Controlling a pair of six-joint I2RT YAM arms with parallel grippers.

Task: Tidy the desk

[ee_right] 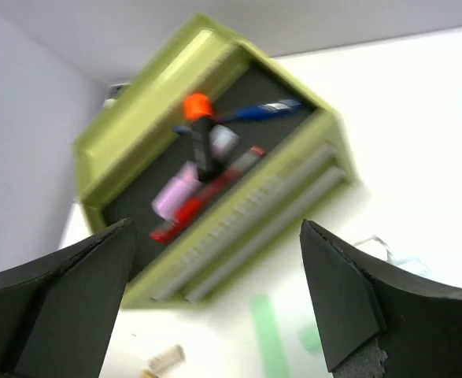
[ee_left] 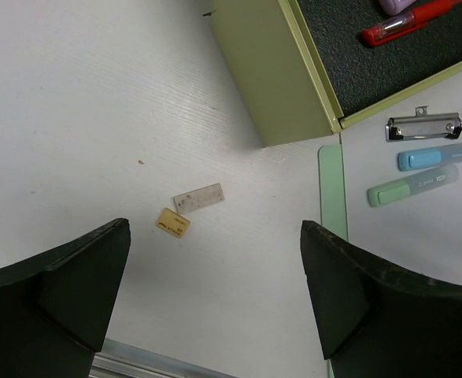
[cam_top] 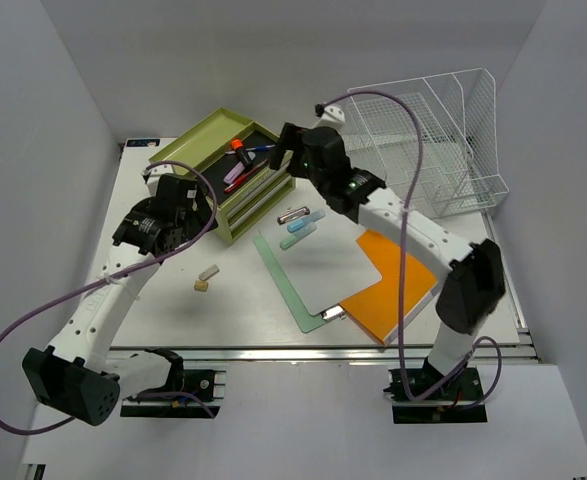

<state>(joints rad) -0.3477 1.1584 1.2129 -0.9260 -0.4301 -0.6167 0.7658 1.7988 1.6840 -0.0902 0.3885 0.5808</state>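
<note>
The white desk [cam_top: 163, 310] carries an olive-green drawer box [cam_top: 213, 135] whose dark top tray holds an orange-capped black marker [ee_right: 201, 134], a blue pen [ee_right: 260, 109], a purple marker [ee_right: 182, 191] and a red pen [ee_right: 203, 201]. My right gripper [cam_top: 281, 152] hovers open over the box's right end, its fingers [ee_right: 73, 291] empty. My left gripper [cam_top: 173, 190] is open beside the box's left end, above the desk [ee_left: 97, 94]. A white eraser [ee_left: 199, 198] and a yellow eraser [ee_left: 173, 223] lie just beyond its fingertips.
A green clipboard [cam_top: 313, 270] with white paper holds a binder clip [ee_left: 423, 126], a blue highlighter [ee_left: 439, 156] and a green highlighter [ee_left: 412, 187]. An orange notebook [cam_top: 393, 285] lies partly under it. A white wire rack [cam_top: 433, 140] stands at the back right. The silver rail [ee_left: 160, 366] marks the front edge.
</note>
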